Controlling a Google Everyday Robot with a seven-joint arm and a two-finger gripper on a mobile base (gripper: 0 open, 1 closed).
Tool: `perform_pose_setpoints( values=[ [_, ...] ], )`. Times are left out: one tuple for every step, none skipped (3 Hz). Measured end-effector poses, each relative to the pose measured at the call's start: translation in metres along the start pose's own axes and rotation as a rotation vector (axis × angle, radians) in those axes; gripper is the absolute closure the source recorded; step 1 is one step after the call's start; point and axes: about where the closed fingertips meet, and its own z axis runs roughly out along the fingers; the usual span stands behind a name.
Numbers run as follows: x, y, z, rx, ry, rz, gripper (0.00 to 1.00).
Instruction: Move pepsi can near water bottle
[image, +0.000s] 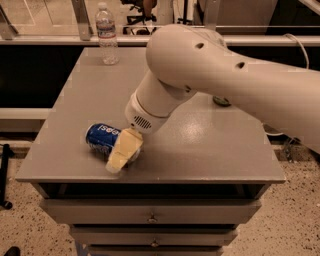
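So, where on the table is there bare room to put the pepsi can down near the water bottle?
Bare: the left strip of the table between the water bottle and the pepsi can, and the patch right of the bottle up to the arm. The front right is bare too, but far. Crowded: front left, where the gripper sits at the lying can.
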Motion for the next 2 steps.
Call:
perform_pose_setpoints(
  values=[
    [-0.0005,0.0078,0.0097,-0.010,0.009,0.030,0.26],
    [0.0028,0.0068,0.0069,-0.002,0.012,0.069,0.49]
  ],
)
